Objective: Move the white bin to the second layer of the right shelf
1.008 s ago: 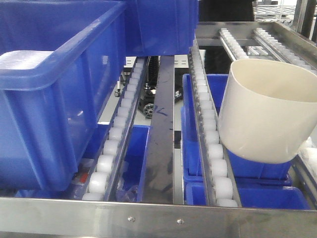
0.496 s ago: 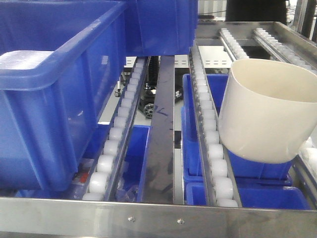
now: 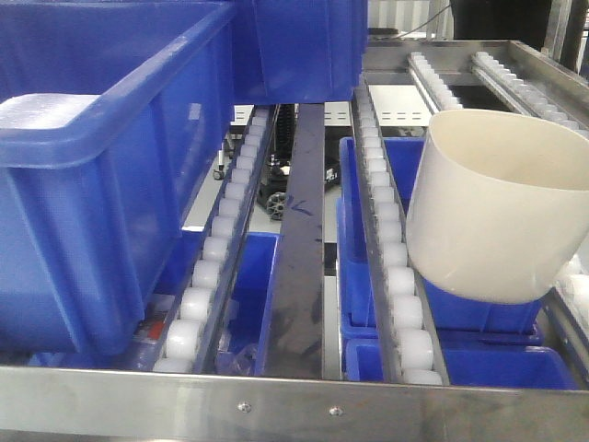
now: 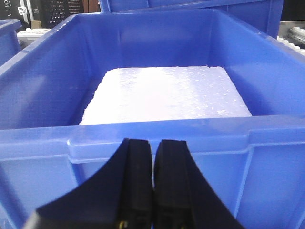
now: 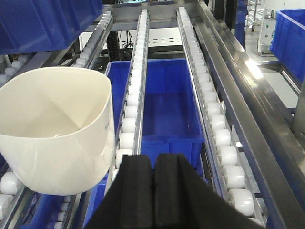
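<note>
The white bin point(image 3: 492, 221) rests tilted on the roller tracks point(image 3: 391, 239) of the right shelf second layer, behind the riveted steel front rail point(image 3: 294, 405). The right wrist view has the white bin point(image 5: 52, 133) at the left, empty. My right gripper point(image 5: 153, 160) is shut on nothing, just right of the bin and apart from it, over a roller track point(image 5: 128, 119). My left gripper point(image 4: 152, 143) is also shut and empty, close in front of a blue crate's rim point(image 4: 214, 136). Neither gripper shows in the front view.
A large blue crate point(image 3: 101, 184) fills the left of the rack; it holds a white foam slab point(image 4: 167, 95). Another blue crate point(image 3: 294, 46) stands behind it. Blue crates point(image 5: 167, 109) sit on the level below the rollers. A steel side rail point(image 5: 248, 95) runs along the right.
A dark shape behind the rack has shifted to the right. The white bin and the blue crates have not moved.
</note>
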Tool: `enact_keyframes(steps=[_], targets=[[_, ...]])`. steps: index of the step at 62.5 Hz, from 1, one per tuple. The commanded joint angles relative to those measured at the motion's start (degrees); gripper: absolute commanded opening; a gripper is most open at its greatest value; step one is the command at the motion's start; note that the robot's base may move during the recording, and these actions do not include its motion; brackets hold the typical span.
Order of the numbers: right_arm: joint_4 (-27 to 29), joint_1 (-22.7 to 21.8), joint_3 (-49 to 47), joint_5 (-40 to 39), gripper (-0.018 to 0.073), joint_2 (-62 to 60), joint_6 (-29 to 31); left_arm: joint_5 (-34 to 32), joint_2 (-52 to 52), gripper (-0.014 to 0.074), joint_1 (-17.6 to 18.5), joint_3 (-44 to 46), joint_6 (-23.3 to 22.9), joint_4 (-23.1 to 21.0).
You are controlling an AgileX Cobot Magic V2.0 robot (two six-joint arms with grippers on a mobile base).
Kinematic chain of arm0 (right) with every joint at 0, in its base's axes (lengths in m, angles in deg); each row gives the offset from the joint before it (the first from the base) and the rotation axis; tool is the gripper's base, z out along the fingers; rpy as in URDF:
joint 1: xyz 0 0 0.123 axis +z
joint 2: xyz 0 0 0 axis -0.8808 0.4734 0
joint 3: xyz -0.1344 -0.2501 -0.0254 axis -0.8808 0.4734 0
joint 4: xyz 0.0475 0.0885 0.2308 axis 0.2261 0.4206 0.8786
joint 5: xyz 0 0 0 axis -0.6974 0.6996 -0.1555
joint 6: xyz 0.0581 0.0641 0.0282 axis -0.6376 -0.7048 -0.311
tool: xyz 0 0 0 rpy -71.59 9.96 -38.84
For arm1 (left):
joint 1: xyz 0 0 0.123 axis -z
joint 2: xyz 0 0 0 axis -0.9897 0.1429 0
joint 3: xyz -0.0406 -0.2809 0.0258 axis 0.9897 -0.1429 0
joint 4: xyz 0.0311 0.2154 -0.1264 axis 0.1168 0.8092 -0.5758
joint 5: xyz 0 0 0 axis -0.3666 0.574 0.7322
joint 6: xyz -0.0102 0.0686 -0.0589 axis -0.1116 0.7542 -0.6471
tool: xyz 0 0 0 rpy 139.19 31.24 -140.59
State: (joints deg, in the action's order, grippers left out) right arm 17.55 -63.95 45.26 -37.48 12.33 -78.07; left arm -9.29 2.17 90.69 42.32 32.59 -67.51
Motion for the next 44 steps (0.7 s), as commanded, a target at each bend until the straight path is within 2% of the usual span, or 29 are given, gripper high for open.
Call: enact_keyframes(steps=[1, 44], targets=[[-0.7, -0.4, -0.9, -5.0, 0.0056, -1.2, 0.4, -4.8, -0.8, 0.0085, 0.2, -2.1, -0.2, -0.3], [-0.7, -0.4, -0.9, -5.0, 0.0056, -1.2, 0.4, -4.8, -0.8, 0.0085, 0.2, -2.1, -0.2, -0.3]])
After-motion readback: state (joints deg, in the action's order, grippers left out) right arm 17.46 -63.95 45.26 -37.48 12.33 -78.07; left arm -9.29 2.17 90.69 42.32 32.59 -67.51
